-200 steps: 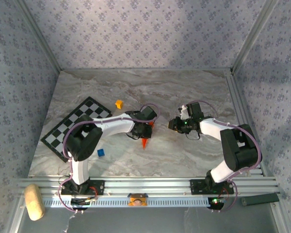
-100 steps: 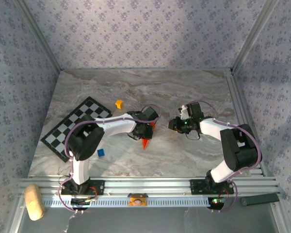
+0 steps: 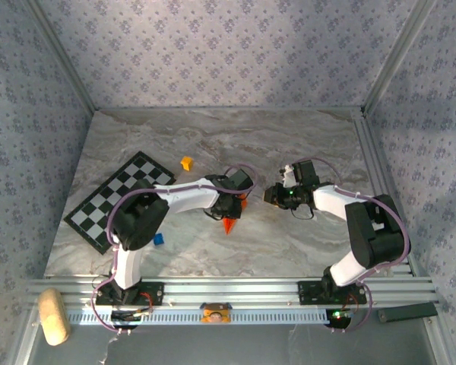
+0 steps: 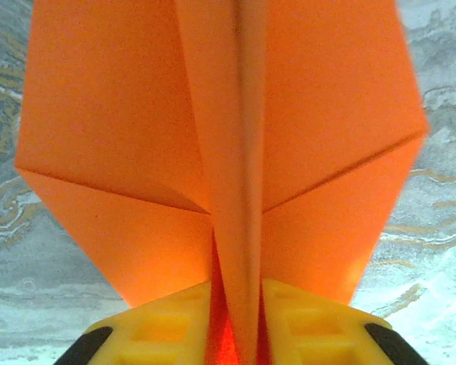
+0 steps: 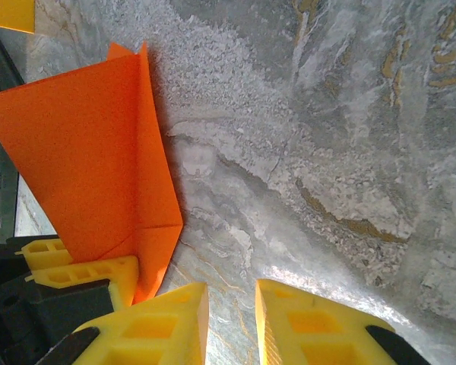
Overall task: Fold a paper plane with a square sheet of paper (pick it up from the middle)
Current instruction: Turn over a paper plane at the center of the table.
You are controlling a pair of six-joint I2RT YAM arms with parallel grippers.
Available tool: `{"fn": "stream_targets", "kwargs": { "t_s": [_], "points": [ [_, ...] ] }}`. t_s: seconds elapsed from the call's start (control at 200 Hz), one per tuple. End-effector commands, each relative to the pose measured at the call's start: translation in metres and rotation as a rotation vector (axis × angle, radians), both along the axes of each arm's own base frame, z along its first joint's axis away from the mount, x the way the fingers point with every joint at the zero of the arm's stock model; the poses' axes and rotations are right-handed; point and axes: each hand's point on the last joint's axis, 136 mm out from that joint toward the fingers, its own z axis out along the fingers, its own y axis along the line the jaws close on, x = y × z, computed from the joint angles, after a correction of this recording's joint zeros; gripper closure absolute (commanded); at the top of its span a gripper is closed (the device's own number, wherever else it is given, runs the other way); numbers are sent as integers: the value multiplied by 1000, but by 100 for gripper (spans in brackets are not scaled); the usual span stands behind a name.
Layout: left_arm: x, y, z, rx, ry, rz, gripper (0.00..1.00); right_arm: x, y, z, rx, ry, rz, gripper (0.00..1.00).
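Left wrist view: your left gripper (image 4: 236, 312) clamps the centre crease of the crisp orange paper plane (image 4: 114, 114) over the veined marble table (image 4: 441, 228); your right gripper (image 5: 232, 315) stands parted, empty.

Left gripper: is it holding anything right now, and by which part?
Yes. The left gripper is shut on the paper plane, its yellow fingers pinching the raised centre fold. The right gripper is open beside it, holding nothing.

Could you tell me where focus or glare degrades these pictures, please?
Left wrist: the folded orange paper goes soft along its raised centre crease and right edge. Right wrist: paper sharp, with a glare patch on the marble table. Top external: even, soft light.
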Motion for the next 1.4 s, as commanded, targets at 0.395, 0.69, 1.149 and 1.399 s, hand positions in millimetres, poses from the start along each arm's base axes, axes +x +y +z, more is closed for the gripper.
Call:
{"fn": "stream_targets", "kwargs": {
  "t_s": [0.395, 0.69, 1.149, 1.399],
  "points": [
    [1, 21, -29, 176, 18, 148, 66, 1, -20, 36, -25, -79, -39, 75],
    [9, 17, -25, 172, -1, 216, 64, 2, -27, 40, -21, -86, -53, 75],
    [17, 4, 12, 72, -42, 242, 62, 5, -32, 50, -27, -111, -78, 74],
    [20, 2, 25, 41, -60, 252, 61, 6, -34, 56, -35, -126, -87, 73]
  ]
}}
